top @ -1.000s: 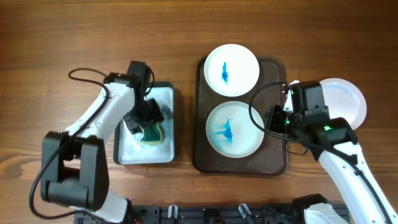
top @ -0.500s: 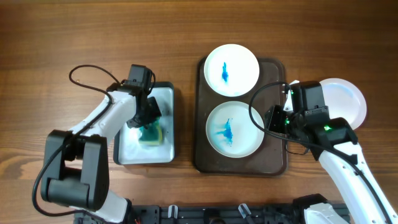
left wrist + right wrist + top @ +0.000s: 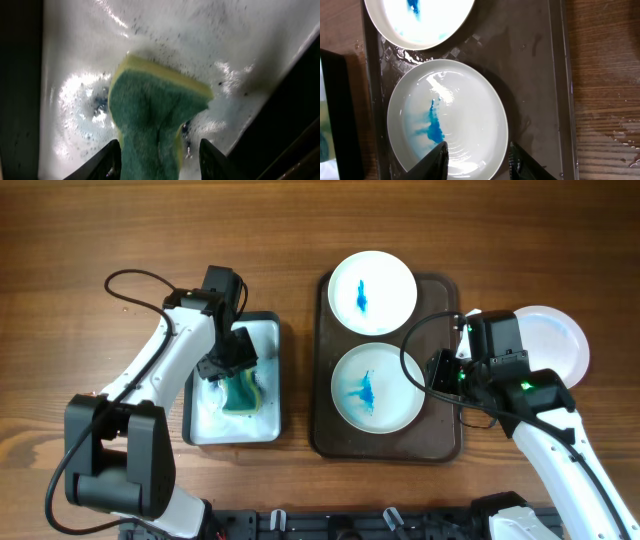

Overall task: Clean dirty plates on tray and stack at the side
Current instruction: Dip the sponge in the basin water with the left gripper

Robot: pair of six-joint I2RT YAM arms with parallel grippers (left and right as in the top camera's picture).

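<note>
Your left gripper [image 3: 159, 159] reaches down into the basin [image 3: 230, 426] with its two fingers on either side of the sponge [image 3: 150, 115]. The sponge is green on its scouring face and yellow underneath, and it bulges up between the jaws with a crease down its middle. One finger lies against it. The other seems just clear of it, so you cannot tell whether the jaws are pinching it or merely flanking it. The basin's pale floor is wet and speckled with dark flecks. It sits on the table [image 3: 100, 240], just left of the tray [image 3: 535, 75].

Your right gripper [image 3: 477, 160] has its fingers spread and holds nothing. It hovers over the right-hand edge of the near plate [image 3: 465, 115]. That plate lies flat on the dark tray and has a blue smear [image 3: 434, 130] running across its middle. Water glistens on the tray between it and the far plate [image 3: 373, 292]. The far plate also carries a blue streak and overhangs the tray's far rim.

The third plate [image 3: 555, 340] rests on the table, off the tray and just to its right. Your right arm partly hides it, and the part you can see looks white.
</note>
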